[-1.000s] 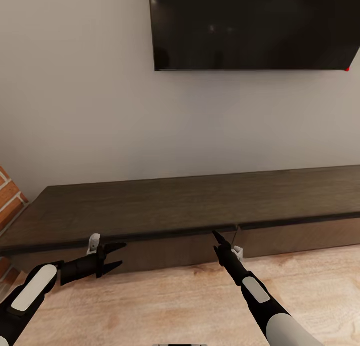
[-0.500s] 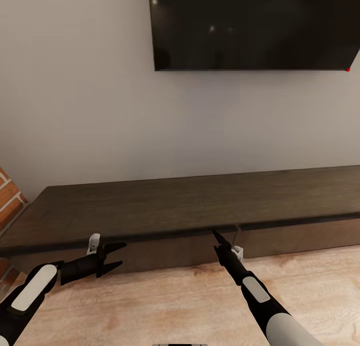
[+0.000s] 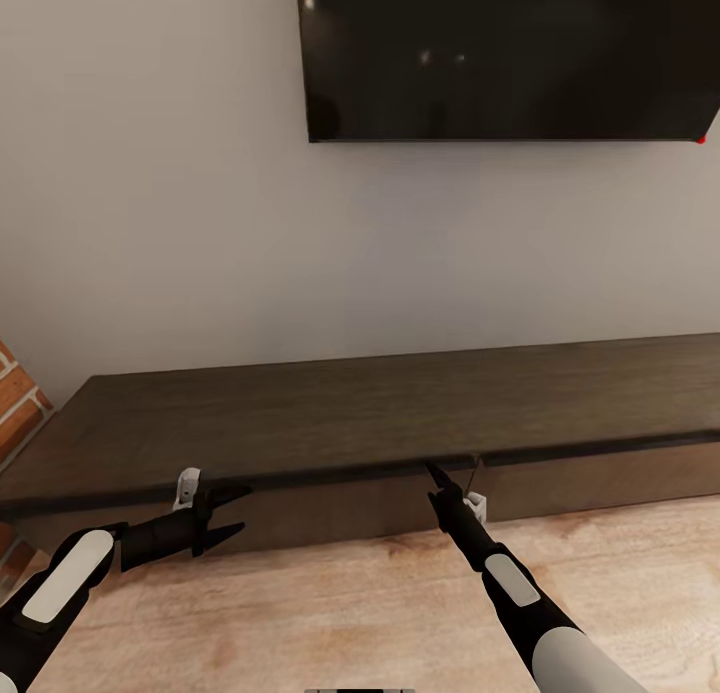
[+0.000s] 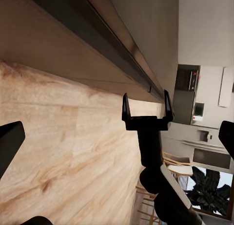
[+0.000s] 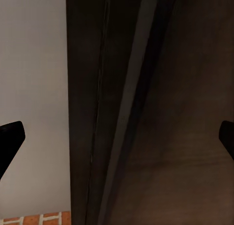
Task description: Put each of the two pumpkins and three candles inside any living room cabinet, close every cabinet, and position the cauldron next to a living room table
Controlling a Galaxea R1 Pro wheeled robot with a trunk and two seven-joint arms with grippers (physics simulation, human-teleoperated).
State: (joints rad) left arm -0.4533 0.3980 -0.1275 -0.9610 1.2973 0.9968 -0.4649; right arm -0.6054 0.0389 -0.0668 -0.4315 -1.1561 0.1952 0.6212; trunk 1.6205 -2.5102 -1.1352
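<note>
The long, low dark-brown cabinet (image 3: 400, 413) runs along the wall, all its fronts shut. My left gripper (image 3: 240, 508) hovers open just in front of its left part, holding nothing. My right gripper (image 3: 434, 471) points at the cabinet front right under the overhanging top, near a seam between two fronts. The left wrist view shows this right gripper (image 4: 146, 104) open and empty. In the right wrist view the cabinet front (image 5: 185, 113) is very close between the spread fingertips. Pumpkins, candles, cauldron and table are out of view.
A black TV (image 3: 510, 53) hangs on the grey wall above the cabinet. A brick wall (image 3: 18, 403) borders the cabinet's left end. Light wooden floor (image 3: 350, 603) lies under both arms. In the left wrist view a kitchen (image 4: 200, 113) shows far off.
The head view has shifted very slightly. Both arms and the cabinet stand as before.
</note>
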